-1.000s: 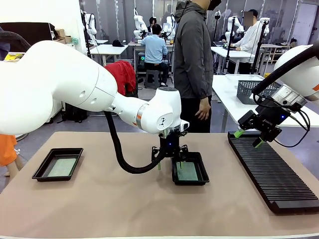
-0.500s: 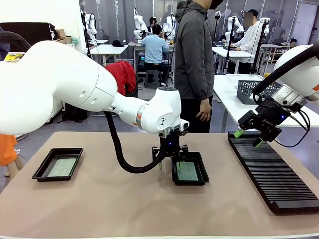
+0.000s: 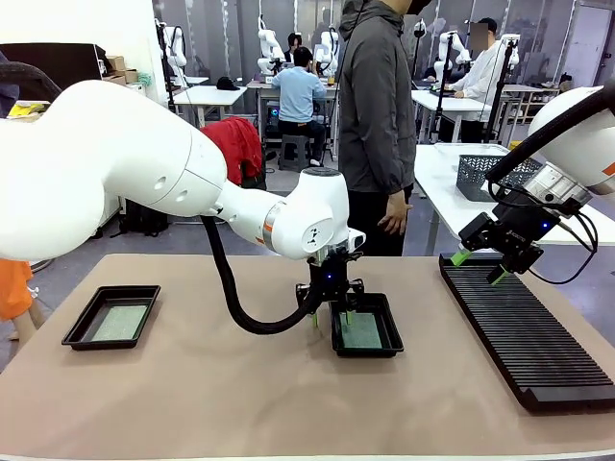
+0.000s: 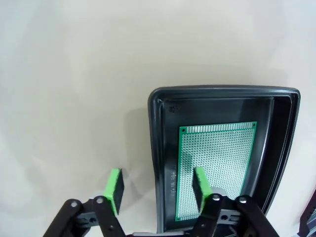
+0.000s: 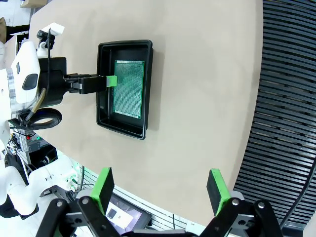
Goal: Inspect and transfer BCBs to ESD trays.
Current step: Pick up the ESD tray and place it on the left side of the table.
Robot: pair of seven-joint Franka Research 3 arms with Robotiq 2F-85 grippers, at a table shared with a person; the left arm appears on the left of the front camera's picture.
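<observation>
Left gripper (image 4: 157, 188) fingers apart, straddling the left wall of the shallow black plastic tray (image 4: 158, 148): one pad outside, one over the thin green perforated board (image 4: 217, 163) lying flat inside. Board's long axis runs away from the fingers. Right gripper (image 5: 160, 190) wide apart, well away above the long black ribbed rack (image 5: 291, 98).

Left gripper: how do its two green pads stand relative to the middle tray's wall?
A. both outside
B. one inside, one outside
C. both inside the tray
B: in the left wrist view the left gripper straddles the tray wall, one pad over the circuit board.
</observation>
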